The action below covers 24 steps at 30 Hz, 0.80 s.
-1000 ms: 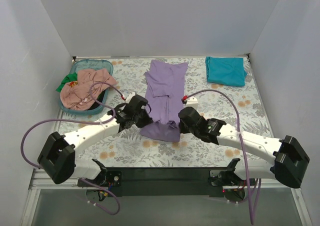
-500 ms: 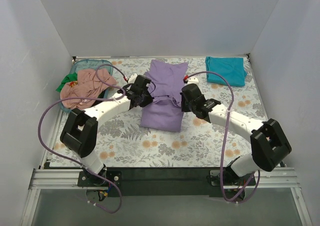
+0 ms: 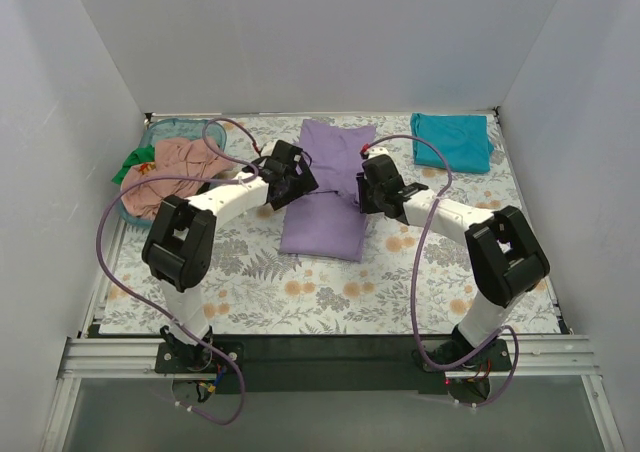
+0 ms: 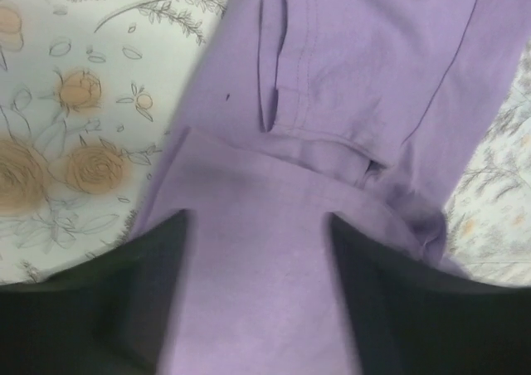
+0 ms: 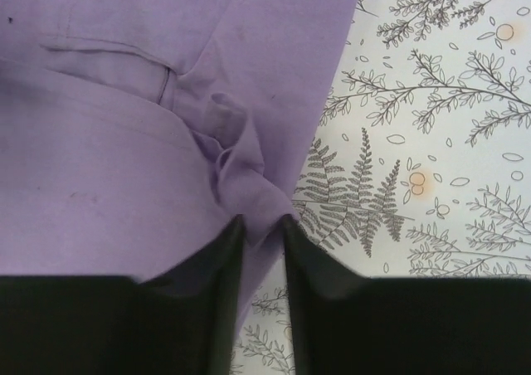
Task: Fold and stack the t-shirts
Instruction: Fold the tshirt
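On the white-walled floral table: lavender t-shirt just released by right jaws, left jaws spread.

The top external camera looks down from above and behind the arm bases, wide enough to hold the whole tabletop. Each wrist camera looks steeply down, very close, past the left pincer or right pincer. All three views share the lavender t-shirt.
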### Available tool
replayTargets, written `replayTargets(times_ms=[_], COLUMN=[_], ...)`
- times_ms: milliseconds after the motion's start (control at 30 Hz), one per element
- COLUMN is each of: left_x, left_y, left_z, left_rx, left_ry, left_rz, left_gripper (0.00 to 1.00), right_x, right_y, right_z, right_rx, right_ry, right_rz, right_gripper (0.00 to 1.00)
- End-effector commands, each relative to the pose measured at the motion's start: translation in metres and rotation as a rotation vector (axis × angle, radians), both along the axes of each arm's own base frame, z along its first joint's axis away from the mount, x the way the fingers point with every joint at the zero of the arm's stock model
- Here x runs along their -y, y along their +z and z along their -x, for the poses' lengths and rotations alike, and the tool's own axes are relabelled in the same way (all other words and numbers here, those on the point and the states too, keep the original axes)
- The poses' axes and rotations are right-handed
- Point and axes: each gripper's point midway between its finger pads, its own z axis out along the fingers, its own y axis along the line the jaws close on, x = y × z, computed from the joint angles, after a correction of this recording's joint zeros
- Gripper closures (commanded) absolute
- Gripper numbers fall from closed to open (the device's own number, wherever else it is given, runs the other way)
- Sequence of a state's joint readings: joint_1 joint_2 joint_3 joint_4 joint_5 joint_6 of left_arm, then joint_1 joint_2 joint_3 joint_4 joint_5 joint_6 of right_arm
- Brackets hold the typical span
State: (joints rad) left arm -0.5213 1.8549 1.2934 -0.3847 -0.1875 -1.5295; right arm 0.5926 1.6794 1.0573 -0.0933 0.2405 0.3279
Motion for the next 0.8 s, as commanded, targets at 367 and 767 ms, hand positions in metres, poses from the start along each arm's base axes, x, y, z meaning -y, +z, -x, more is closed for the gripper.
replayTargets(times_ms=[367,767], left_x=[-0.022,-0.045], left_y=[0.034,-0.019], left_z=[0.063,0.144], left_rx=[0.001,-0.104], left_ry=[-0.049,-0.03], left_rz=[0.088,0.176], left_gripper=[0.02,0.04], right_x=[-0.023,-0.018], right_y=[0.04,-0.007], right_z=[0.061,0.145], right_rx=[-0.046,-0.164], right_ry=[0.226,0.277], right_rz=[-0.229,-0.39], right_gripper=[0.02,0.08])
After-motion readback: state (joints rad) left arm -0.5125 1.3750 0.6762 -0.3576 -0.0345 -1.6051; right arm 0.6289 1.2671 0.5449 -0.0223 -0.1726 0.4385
